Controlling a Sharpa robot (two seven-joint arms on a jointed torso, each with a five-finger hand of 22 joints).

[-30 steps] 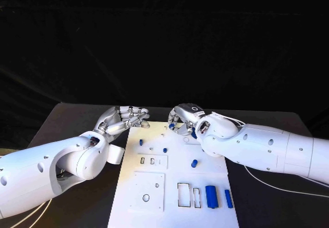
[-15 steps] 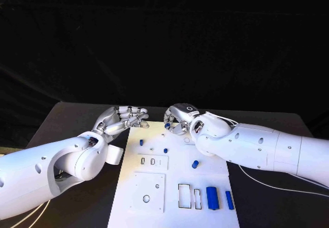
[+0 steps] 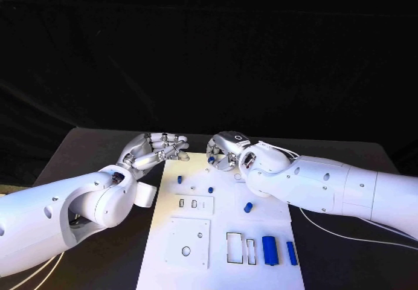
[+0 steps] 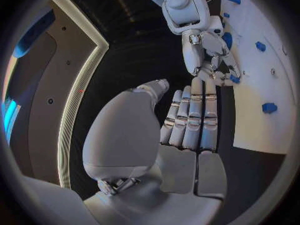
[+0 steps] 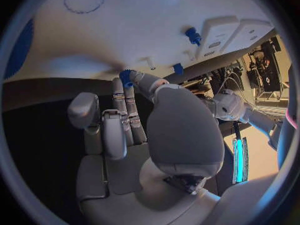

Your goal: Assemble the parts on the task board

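Observation:
The white task board (image 3: 226,226) lies lengthwise on the black table. My right hand (image 3: 230,151) hovers over its far end and pinches a small blue part (image 3: 212,159) between thumb and a fingertip; the part (image 5: 126,78) shows at the fingertips (image 5: 119,85) just off the board (image 5: 125,30). My left hand (image 3: 159,149) sits at the board's far left corner with its fingers side by side, holding nothing (image 4: 187,120). The left wrist view shows the right hand (image 4: 209,50) with the blue part (image 4: 233,78). Blue pegs (image 3: 179,180) (image 3: 210,191) (image 3: 247,208) stand on the board.
Two longer blue pieces (image 3: 269,250) (image 3: 290,252) lie near the board's near right edge beside rectangular cutouts (image 3: 235,248). A slotted plate (image 3: 193,204) and a plate with a hole (image 3: 187,241) sit on the board's left half. A cable (image 3: 348,235) runs under the right arm.
My right hand has shifted a little leftward and away over the board's far end, still pinching the blue part. My left hand has barely moved.

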